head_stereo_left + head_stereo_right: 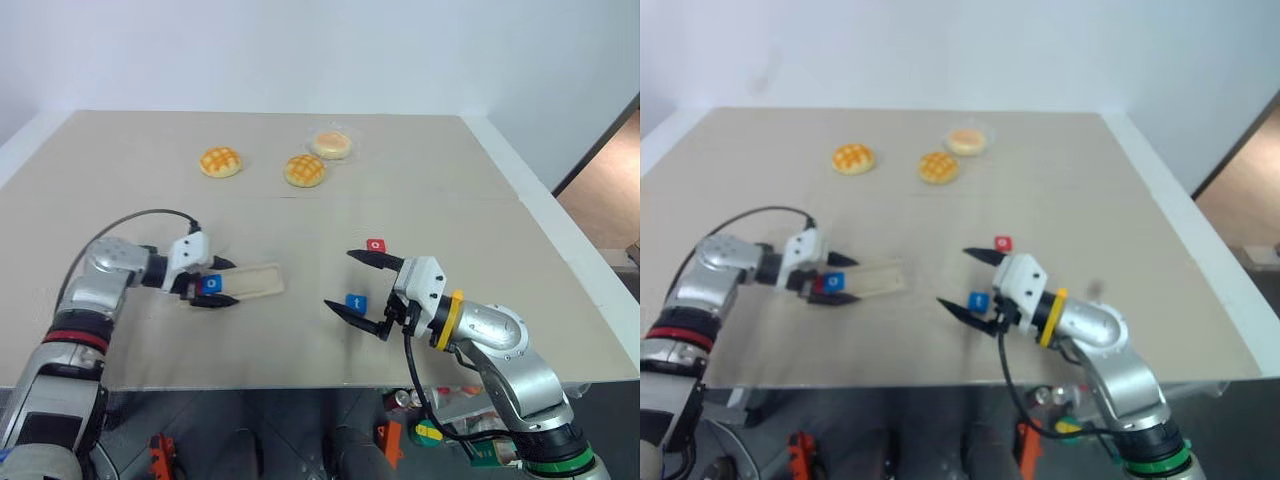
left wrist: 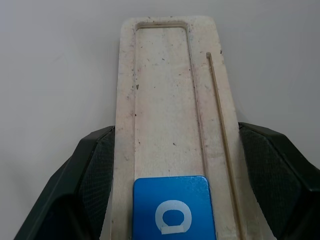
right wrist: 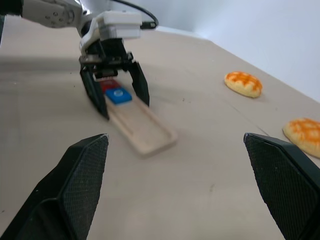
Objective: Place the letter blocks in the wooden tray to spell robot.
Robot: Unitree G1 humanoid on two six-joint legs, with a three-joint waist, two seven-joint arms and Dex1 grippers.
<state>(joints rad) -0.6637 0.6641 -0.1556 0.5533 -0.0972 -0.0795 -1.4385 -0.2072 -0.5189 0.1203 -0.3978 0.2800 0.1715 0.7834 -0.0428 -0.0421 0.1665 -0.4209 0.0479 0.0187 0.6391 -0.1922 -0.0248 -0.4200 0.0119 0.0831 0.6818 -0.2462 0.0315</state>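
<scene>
Beige tabletop (image 1: pixel 420 180) is stretching out under a pale wall, and three round golden buns are sitting toward twelve o'clock: one (image 1: pixel 220 161) at eleven, one (image 1: pixel 304 170) near centre, and a paler one (image 1: pixel 330 144) just beyond it; the long pale-wood tray (image 1: pixel 255 281) is lying at about eight o'clock from the table's middle, its near end sitting between the two black fingers of the left gripper (image 1: pixel 222 283); that gripper is clamping in on the tray's sides, its fingers (image 2: pixel 95 175) pressing against the wood in the left wrist view; a blue square tile with a white letter o (image 2: pixel 173 210) is resting in the tray's shallow groove at that gripped end, and a red tile (image 3: pixel 108 85) is lying just behind it, its letter hidden; the remainder of the groove is lying bare; the right gripper (image 1: pixel 362 290) is hovering at five o'clock with its jaws spread wide, grasping nothing; a blue tile marked t (image 1: pixel 355 302) is lying flat on the table between those spread fingers, apart from both; a red tile (image 1: pixel 375 245) is lying just beyond the far fingertip, its letter too small to read.
</scene>
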